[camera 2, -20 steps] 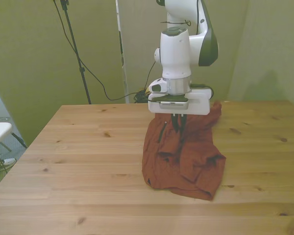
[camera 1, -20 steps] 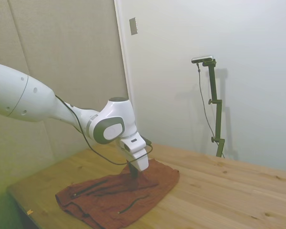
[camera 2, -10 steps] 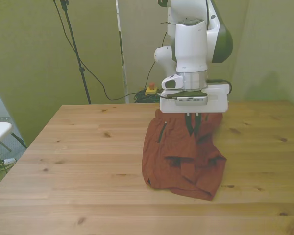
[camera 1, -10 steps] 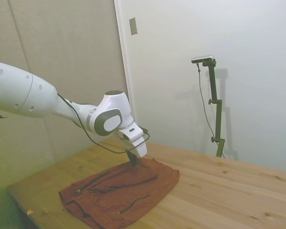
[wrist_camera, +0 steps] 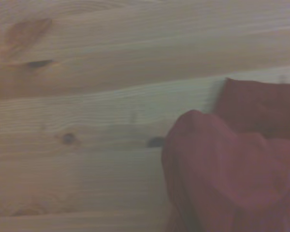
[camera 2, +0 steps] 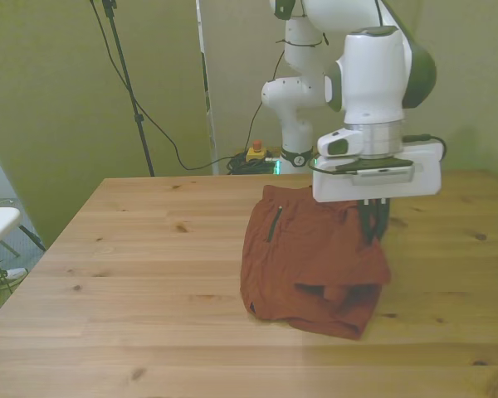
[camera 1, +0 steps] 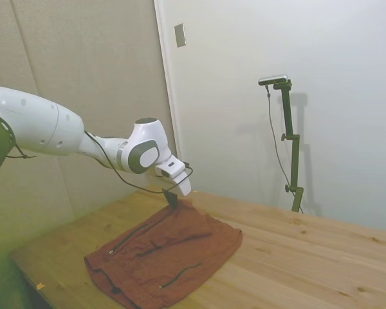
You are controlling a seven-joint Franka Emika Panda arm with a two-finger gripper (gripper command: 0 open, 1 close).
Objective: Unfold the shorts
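Pale walls back the wooden counter [camera 2: 133, 274], where the shorts [camera 2: 303, 261] lie mid-surface, part folded. Gripper [camera 2: 373, 235] pinches a raised fold at the shorts' edge on the front view's right. Cloth looks light, limp; hems offer the surest hold.

A wooden table [camera 2: 149, 274] stands before a tripod stand [camera 2: 126, 83] with black cable.

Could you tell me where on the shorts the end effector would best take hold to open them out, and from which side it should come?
I would grip the folded flap's edge on the shorts, at the front view's right, where the end effector is pinching now. The cloth lies on the table with that edge lifted, so coming from above suits it. That raised fold gives something to pinch, and pulling it outward should probably spread the layer.
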